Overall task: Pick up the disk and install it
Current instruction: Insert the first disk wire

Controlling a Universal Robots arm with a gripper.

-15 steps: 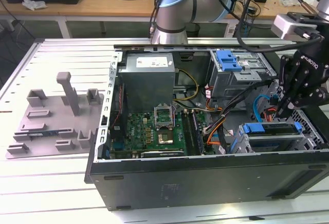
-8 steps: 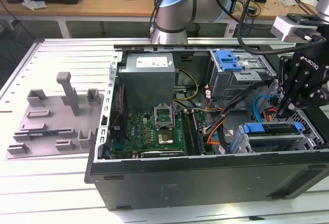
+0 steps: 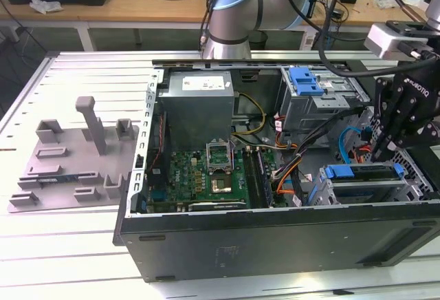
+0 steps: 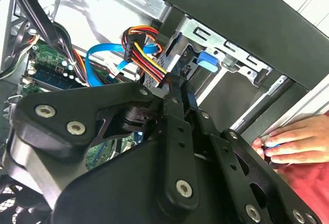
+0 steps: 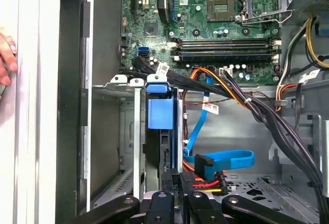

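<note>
Blue-bracketed, the disk (image 3: 363,173) stands on edge in the computer case's (image 3: 275,245) drive cage (image 3: 419,184), toward the tabletop's (image 3: 69,259) near edge. The tool (image 3: 379,154) hangs at the disk's end; whether it is pinching, I cannot tell.

Your gripper (image 3: 379,154) sits in a tight pocket: the drive cage (image 5: 115,126) walls it on one side, the blue cable (image 5: 226,158) and black wire bundle (image 5: 262,112) crowd the other. A person's hand (image 4: 290,142) lies just outside the case wall (image 5: 72,106) beside the cage. Over the motherboard (image 3: 206,173) you have open room from above.
</note>
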